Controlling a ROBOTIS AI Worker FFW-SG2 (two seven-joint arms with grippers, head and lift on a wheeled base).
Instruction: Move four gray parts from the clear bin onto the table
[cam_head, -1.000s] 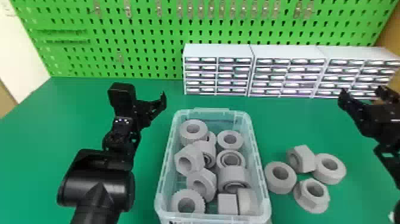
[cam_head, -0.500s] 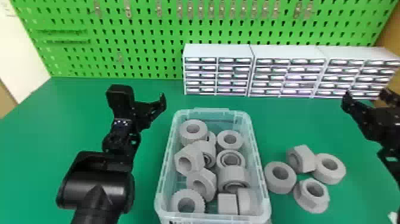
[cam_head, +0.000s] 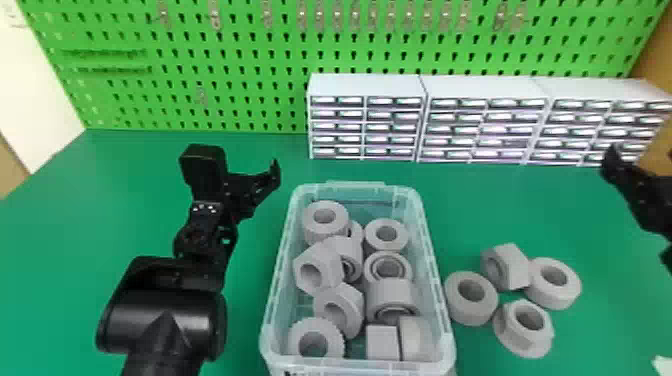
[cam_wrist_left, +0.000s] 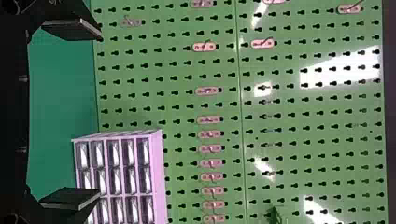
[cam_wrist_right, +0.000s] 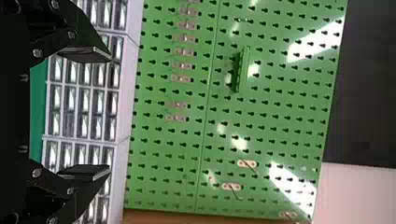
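Your green table (cam_head: 100, 210) ran under everything. Pegboard (cam_head: 240, 100) at 12 o'clock, three drawer cabinets (cam_head: 480, 127) blocking its base at 1. Clear bin (cam_head: 350, 367) sat clock-centre. Your left gripper (cam_head: 240, 165) at 11, right gripper (cam_head: 642, 197) at 2: fingers apart, both empty. Bin's 3 o'clock wall stood between its gray parts (cam_head: 325, 230) and four loose gray parts (cam_head: 517, 272).

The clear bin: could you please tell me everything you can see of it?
The clear bin is an open-topped, rectangular tub of see-through, plastic-looking material, its corners rounded, with a small lip at its far end. It stands upright on the green table, with gray parts heaped inside. Nothing grips it.
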